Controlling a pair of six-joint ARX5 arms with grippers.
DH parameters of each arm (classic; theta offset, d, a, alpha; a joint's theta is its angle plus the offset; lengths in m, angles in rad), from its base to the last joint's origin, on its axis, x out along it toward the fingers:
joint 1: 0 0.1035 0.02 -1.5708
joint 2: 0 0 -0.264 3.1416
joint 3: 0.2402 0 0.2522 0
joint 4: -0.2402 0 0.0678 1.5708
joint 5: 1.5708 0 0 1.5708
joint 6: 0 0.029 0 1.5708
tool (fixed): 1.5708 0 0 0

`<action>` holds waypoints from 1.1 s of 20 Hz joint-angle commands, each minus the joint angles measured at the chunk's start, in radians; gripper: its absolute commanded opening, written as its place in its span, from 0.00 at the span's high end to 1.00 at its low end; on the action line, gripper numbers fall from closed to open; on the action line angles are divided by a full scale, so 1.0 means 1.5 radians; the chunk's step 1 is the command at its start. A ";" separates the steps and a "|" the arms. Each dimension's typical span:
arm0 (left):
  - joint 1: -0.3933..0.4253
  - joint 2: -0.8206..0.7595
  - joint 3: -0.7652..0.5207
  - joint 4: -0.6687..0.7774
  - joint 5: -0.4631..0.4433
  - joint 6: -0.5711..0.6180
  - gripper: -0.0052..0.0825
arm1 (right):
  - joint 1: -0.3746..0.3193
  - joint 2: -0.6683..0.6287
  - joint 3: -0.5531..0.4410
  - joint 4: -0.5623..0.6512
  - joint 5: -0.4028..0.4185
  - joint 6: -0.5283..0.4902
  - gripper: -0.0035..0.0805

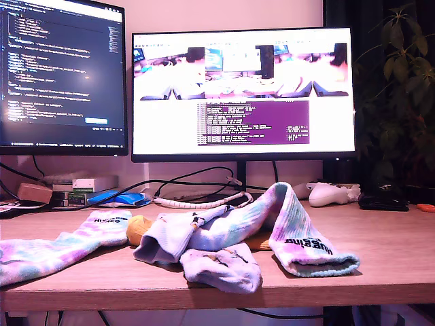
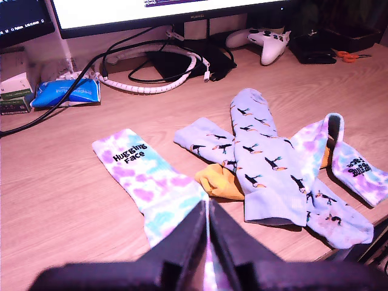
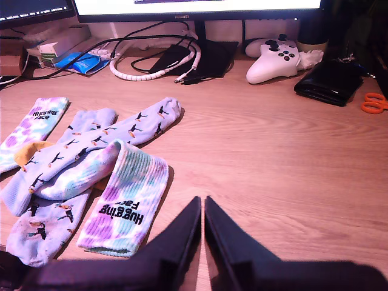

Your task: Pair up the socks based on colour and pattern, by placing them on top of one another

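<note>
Jaws of my first gripper (image 2: 208, 242) pressed together above the flat tie-dye sock (image 2: 151, 182), possibly pinching its toe end — hard to tell, since the fingers hide the fabric there. Jaws of my second gripper (image 3: 202, 236) closed too, holding nothing, hovering over bare desk (image 3: 279, 163) just beside the cuff of the other tie-dye sock (image 3: 124, 209).

Out from that folded tie-dye sock: a bird sock (image 3: 91, 142) draped over it, a second bird sock (image 3: 45, 227) running under it and poking out at the near desk edge, a scrap of yellow sock (image 3: 27, 153) peeking from beneath.

Risk ahead: tugging the tie-dye sock out of the heap likely drags the bird socks along, even over the near edge. Thin fabric, easy to miss or grab two layers.

Both arms tipped forward and down over the desk; neither visible in the exterior view.
</note>
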 commanded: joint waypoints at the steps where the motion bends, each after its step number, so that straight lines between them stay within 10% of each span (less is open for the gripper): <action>1: 0.000 -0.001 -0.008 -0.109 0.008 -0.003 0.96 | 0.002 0.001 -0.010 0.026 -0.002 0.004 0.97; 13: -0.011 0.024 -0.008 0.002 0.104 -0.002 0.96 | 0.003 0.051 -0.009 0.067 -0.095 0.044 0.97; 22: -0.143 0.220 -0.007 0.240 0.135 -0.002 0.96 | 0.078 0.406 0.059 0.165 -0.142 0.047 0.94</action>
